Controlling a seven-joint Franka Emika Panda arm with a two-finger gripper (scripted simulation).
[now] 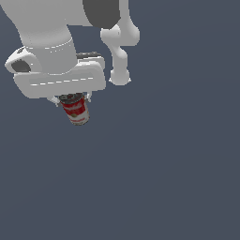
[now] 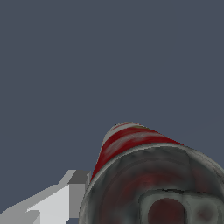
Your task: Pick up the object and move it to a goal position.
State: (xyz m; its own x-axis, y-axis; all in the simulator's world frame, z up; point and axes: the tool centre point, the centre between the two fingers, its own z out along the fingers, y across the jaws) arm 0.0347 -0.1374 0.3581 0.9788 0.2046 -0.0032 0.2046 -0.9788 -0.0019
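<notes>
Red-and-white can (image 1: 75,110) apparently within end effector (image 1: 72,99) grip

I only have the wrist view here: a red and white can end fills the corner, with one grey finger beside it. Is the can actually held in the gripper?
Observer: Yes, as far as the exterior view shows. The small cylindrical can with the red and white label hangs below the white gripper, its dark rim up between the fingers.
Operator: Is it hanging straight?
Observer: No, it is tilted; its lower end leans toward the exterior view's right.
Operator: Anything under it?
Observer: Only plain dark grey background; I cannot tell whether the can is off a surface.
</notes>
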